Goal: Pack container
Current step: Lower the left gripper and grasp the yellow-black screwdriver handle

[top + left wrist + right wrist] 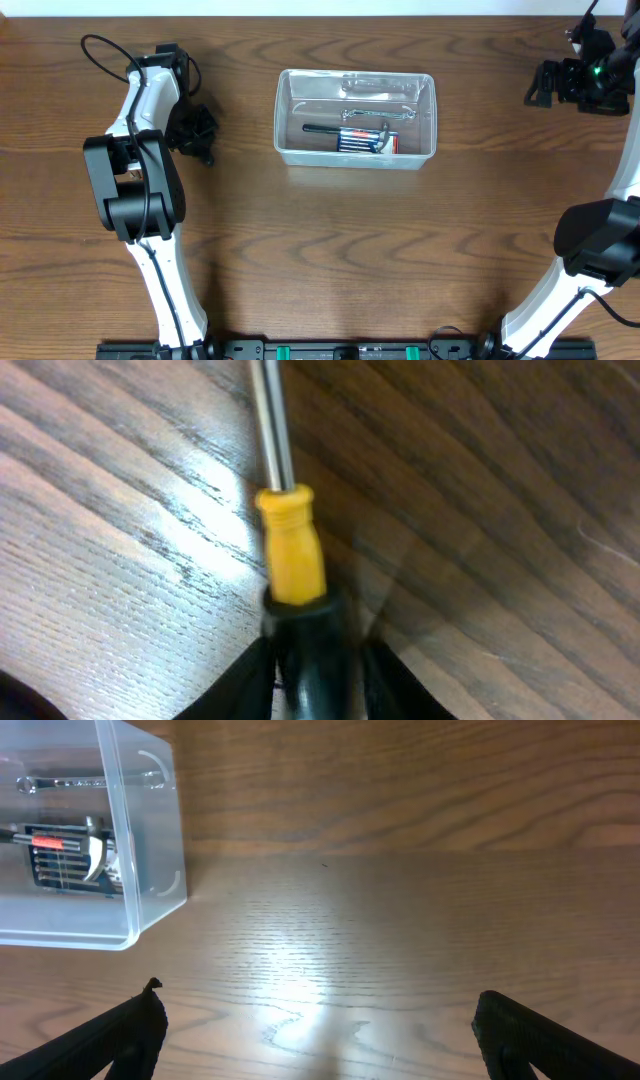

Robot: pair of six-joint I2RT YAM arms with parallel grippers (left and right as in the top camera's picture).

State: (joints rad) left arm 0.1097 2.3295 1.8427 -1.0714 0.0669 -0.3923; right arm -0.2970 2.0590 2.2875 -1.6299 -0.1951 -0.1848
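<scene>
Nearest the left wrist camera is a screwdriver lying on the desk. Its yellow handle section runs into a black end, and its bare metal shaft points away toward the top of the view. The left gripper stands narrow around that black end, with one dark finger tight against it and the other just beside it. Whether the handle is truly clamped I cannot tell. From overhead this left gripper sits low over the wood, well to the left of the container, and hides the screwdriver beneath it. The container stands upright near the middle of the far half of the desk. It is a clear tub with rounded corners, and its long side runs left to right. Inside it a silver wrench lies along the far wall. Nearer the front wall a dark pack with a red label rests on the bottom, with a black-handled tool lying across it. The right gripper hangs well to the right of the container, a little farther back than it. In the right wrist view this gripper is spread wide with only bare wood between its fingers. The container's near corner shows to the upper left there, apart from both fingertips.
</scene>
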